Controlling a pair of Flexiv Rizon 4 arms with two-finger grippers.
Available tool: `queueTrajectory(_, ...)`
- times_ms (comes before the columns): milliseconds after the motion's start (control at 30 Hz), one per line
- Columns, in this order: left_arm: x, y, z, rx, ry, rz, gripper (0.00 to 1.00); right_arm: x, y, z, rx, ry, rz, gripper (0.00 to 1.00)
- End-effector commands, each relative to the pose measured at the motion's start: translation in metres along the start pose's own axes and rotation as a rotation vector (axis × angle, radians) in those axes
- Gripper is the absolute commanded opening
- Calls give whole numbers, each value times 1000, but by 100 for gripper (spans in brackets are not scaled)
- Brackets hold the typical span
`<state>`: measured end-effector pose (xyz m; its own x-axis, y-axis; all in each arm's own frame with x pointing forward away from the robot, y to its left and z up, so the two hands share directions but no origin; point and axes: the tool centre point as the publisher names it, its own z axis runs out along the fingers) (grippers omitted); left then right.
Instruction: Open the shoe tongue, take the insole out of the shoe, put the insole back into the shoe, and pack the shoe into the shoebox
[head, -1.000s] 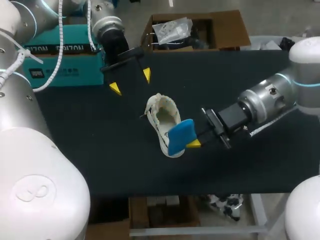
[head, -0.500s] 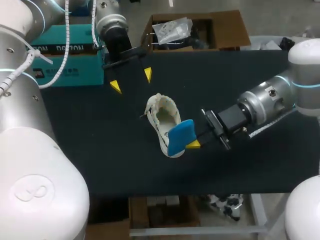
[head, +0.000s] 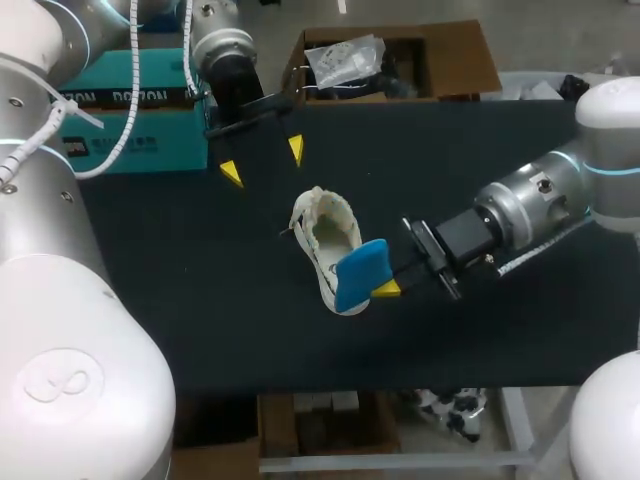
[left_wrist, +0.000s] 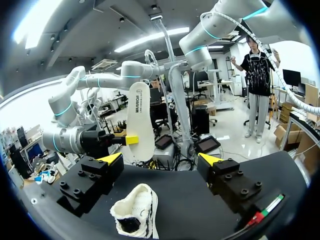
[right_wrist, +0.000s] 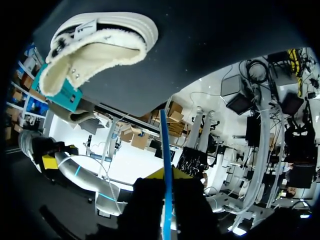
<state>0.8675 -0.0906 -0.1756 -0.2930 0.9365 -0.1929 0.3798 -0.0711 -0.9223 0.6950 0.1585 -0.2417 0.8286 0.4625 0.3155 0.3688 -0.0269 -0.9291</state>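
A white fleece-lined shoe (head: 325, 238) lies on the black table (head: 200, 300), near its middle. Just right of the shoe's toe end, my right gripper (head: 384, 286) is shut on a blue insole (head: 360, 272) and holds it on edge above the table. The right wrist view shows the insole (right_wrist: 166, 150) as a thin blue line between the fingers, with the shoe (right_wrist: 95, 47) ahead. My left gripper (head: 262, 162) hangs open behind the shoe, nothing between its fingers. From the left wrist view the shoe (left_wrist: 135, 212) lies under the left gripper (left_wrist: 160, 160), and the insole's pale top face stands upright beyond.
A teal box (head: 130, 120) sits at the table's back left, beside my left arm. Behind the far edge stands an open cardboard box (head: 400, 60) holding bagged items.
My left arm shifted slightly at the wrist early on and then stayed still. The right gripper, the insole and the shoe have not moved.
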Motion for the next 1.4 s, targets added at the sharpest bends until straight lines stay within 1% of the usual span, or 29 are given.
queueTrajectory(33,-1,-5,3,-8,-29,-13,100,-1,0,-1,3,1,0,0)
queueTrajectory(67,1,-9,9,-23,-62,5,100,-1,0,-1,3,1,0,0)
queueTrajectory(100,4,-14,13,-28,-96,0,100,-1,0,-1,3,1,0,0)
queueTrajectory(133,7,-17,19,-48,-140,-5,100,1,2,0,-7,19,8,0)
queueTrajectory(167,12,-22,25,-45,-154,14,100,3,3,1,-13,39,6,0)
queueTrajectory(200,16,-24,29,-73,-209,-7,100,4,4,2,-19,45,-4,0)
queueTrajectory(233,20,-26,34,-98,-243,-7,100,6,5,2,-29,62,-3,0)
queueTrajectory(267,25,-28,39,-86,-257,2,100,8,6,2,-33,74,3,0)
queueTrajectory(300,29,-30,42,-96,-308,-17,100,11,7,2,-45,83,-5,0)
queueTrajectory(333,34,-33,49,-142,-344,-15,100,14,8,0,-53,106,1,0)
queueTrajectory(367,37,-34,52,-149,-390,-25,100,16,9,-1,-65,106,6,0)
queueTrajectory(400,40,-35,55,-150,-411,-38,100,19,9,-2,-72,119,-5,0)
queueTrajectory(433,42,-36,58,-171,-423,-41,100,21,10,-4,-71,130,-1,0)
queueTrajectory(467,45,-37,63,-181,-475,-53,100,23,11,-5,-82,137,4,0)
queueTrajectory(500,47,-38,65,-170,-479,-62,100,25,12,-7,-80,149,-6,0)
queueTrajectory(533,49,-38,69,-210,-528,-77,100,27,14,-10,-78,150,-7,0)
queueTrajectory(567,50,-37,71,-223,-539,-81,100,29,15,-11,-83,163,-1,0)
queueTrajectory(600,52,-37,75,-214,-549,-92,100,31,17,-12,-73,170,-9,0)
queueTrajectory(633,53,-38,77,-237,-604,-102,100,33,18,-14,-67,179,-17,0)
queueTrajectory(667,54,-38,80,-257,-636,-123,100,33,19,-16,-61,194,-22,0)
queueTrajectory(700,55,-38,82,-263,-671,-140,100,35,21,-17,-54,196,-31,0)
queueTrajectory(733,55,-38,84,-250,-726,-146,100,37,22,-18,-46,209,-34,0)
queueTrajectory(767,56,-38,85,-266,-780,-169,100,39,25,-19,-33,217,-39,0)
queueTrajectory(800,57,-39,86,-253,-814,-190,100,41,28,-20,-19,226,-43,0)
queueTrajectory(833,57,-38,86,-201,-828,-218,100,44,32,-21,-6,246,-33,0)
queueTrajectory(1267,57,-38,86,-201,-828,-218,100,44,32,-21,-6,246,-33,0)
queueTrajectory(1300,54,-36,92,-215,-826,-220,100,44,32,-21,-6,246,-33,0)
queueTrajectory(1333,50,-33,98,-239,-838,-227,100,49,34,-20,-18,255,-35,0)
queueTrajectory(1400,46,-29,109,-241,-853,-221,100,56,38,-18,-43,264,-43,0)
